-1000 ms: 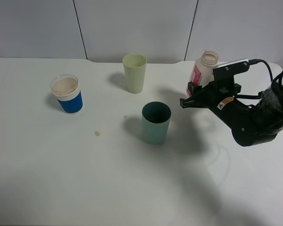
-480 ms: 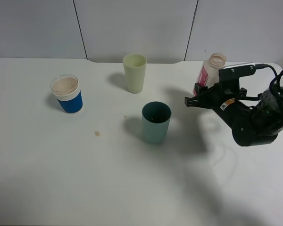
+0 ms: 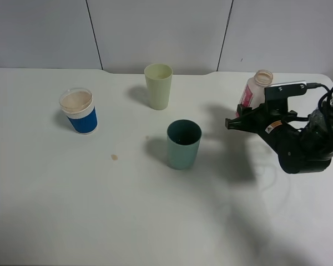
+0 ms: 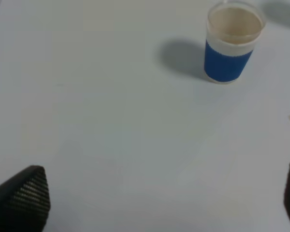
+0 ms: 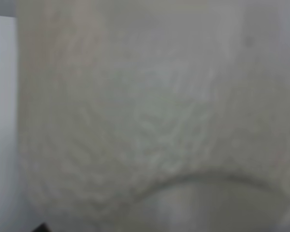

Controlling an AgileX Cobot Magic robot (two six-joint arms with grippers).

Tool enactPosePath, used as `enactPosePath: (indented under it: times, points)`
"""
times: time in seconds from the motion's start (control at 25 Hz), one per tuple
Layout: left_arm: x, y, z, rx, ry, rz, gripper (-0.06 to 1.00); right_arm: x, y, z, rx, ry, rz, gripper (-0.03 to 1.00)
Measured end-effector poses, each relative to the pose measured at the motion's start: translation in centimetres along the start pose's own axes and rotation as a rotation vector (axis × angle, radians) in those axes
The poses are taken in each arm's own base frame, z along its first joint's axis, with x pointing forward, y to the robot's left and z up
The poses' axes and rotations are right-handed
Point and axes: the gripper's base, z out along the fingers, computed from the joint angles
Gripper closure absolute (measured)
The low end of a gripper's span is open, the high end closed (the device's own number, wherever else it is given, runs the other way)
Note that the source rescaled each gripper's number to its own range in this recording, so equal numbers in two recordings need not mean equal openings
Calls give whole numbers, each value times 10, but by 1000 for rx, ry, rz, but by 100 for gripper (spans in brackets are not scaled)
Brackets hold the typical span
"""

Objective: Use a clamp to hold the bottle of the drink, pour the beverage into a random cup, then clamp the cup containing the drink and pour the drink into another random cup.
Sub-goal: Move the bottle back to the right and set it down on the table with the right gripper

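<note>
Holding drink bottle [image 3: 257,86] nearly upright in my right gripper [image 3: 237,119], jaws shut on it, at 2 o'clock from teal cup [image 3: 183,144]. Left gripper [image 4: 159,203] wide, nothing in it. Bottle step, I think. Next: set bottle down on table, open right gripper to let it go.
</note>
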Motion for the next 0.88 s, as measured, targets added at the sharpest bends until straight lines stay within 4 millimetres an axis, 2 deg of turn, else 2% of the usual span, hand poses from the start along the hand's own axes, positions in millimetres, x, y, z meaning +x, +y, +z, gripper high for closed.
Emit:
enactPosePath:
  times: [0.88]
  points:
    - [0, 0, 0, 0, 0, 0, 1, 0, 0, 0, -2, 2, 44, 97]
